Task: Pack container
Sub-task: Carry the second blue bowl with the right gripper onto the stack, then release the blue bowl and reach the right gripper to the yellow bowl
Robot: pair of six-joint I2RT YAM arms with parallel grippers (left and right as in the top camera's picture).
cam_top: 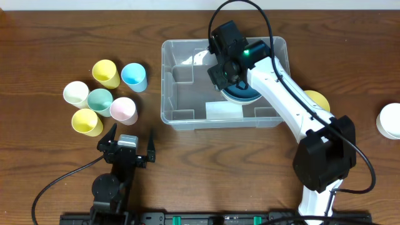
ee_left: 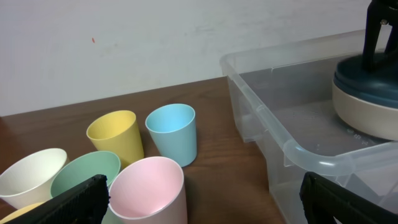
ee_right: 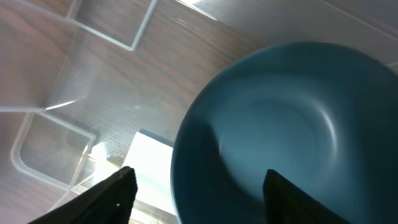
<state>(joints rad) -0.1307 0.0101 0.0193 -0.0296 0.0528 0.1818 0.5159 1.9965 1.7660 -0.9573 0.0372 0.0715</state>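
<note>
Sitting mid-desk, the container is found just right of a cup cluster. It is judged light but bulky: thin clear plastic, stiff at the rolled rim, with walls likely to flex if squeezed. Smooth, slippery sides are expected, so a hold is best taken over the rim lip on a long wall, not on a flat face. It is not judged fragile, though it could be slid across the wood by a nudge. Rounded corners, moulded inner notches and a pale label near the front wall are noted.

Inside, toward the right end, a teal bowl is nested on a cream bowl. Both are matte, hard and round, probably plastic.

Right jaws are spread wide over the teal bowl's rim, with nothing clamped. Left jaws are spread apart near the desk's front edge, with nothing held.

Cups are matte pastel, tapered and upright: pink cup, blue cup, others yellow, green, cream. A yellow bowl is seen outside, just beside the container's right end. A white bowl is seen well apart at the right edge.
</note>
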